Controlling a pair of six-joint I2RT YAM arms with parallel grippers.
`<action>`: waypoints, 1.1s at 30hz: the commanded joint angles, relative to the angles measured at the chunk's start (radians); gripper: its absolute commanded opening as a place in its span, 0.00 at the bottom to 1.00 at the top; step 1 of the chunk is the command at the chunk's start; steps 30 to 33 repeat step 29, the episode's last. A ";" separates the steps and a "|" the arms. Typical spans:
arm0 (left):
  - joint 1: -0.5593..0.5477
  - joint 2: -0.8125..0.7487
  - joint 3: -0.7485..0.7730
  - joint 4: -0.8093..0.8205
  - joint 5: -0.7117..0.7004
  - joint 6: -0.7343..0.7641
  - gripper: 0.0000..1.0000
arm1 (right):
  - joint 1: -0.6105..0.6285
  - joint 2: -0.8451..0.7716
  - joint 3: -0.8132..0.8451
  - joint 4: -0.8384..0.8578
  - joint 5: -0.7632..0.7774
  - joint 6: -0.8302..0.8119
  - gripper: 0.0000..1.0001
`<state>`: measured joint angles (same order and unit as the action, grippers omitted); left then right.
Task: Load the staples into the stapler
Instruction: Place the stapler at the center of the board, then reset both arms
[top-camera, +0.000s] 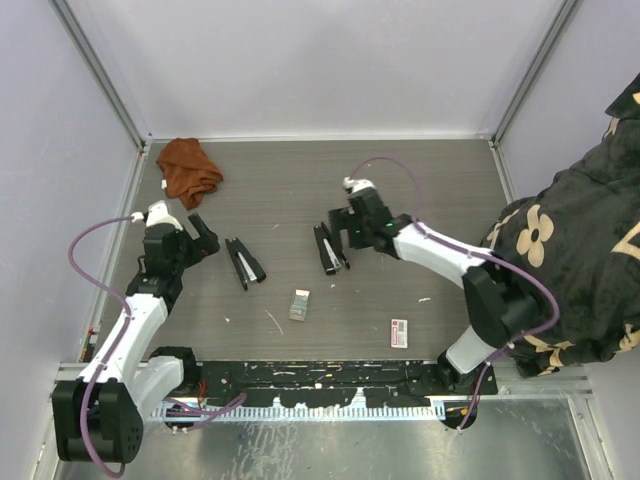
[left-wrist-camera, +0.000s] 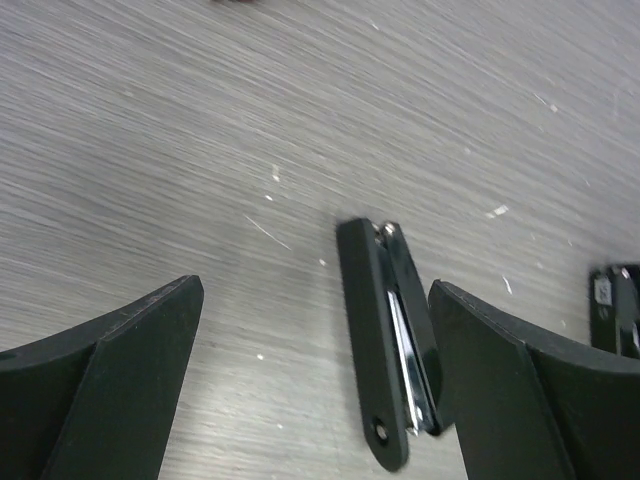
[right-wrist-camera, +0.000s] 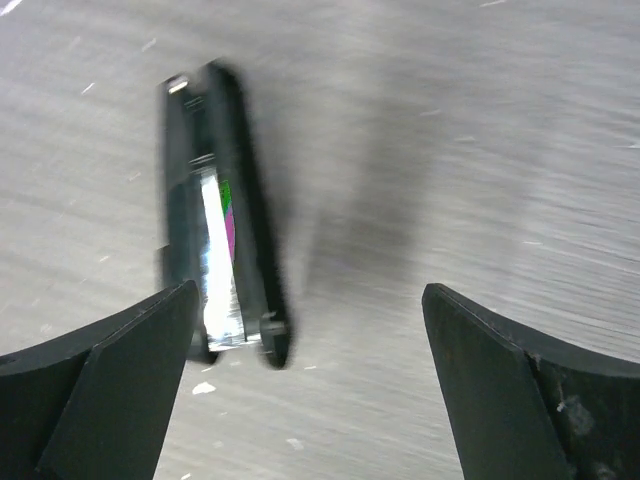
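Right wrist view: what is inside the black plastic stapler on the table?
The black stapler shows a shiny metal channel inside; whether it is loaded is too blurred to tell.

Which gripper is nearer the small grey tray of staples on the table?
Right. The right gripper hangs open at the right-hand stapler, just beyond the staple tray; the left gripper is open farther off, left of the left-hand stapler.

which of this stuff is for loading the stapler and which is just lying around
For the job:
left stapler
right stapler
staples in their grey tray
staple box

Lying about:
orange-brown cloth
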<state>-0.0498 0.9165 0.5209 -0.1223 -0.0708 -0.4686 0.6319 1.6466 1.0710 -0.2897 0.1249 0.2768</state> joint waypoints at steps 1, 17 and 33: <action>0.052 0.018 -0.039 0.194 -0.087 0.090 0.98 | -0.143 -0.150 -0.141 0.266 0.035 -0.053 1.00; 0.130 0.256 -0.189 0.700 -0.179 0.178 0.98 | -0.572 -0.378 -0.727 1.087 0.055 -0.181 1.00; 0.124 0.375 -0.186 0.783 -0.225 0.157 0.98 | -0.572 -0.386 -0.816 1.192 0.177 -0.244 1.00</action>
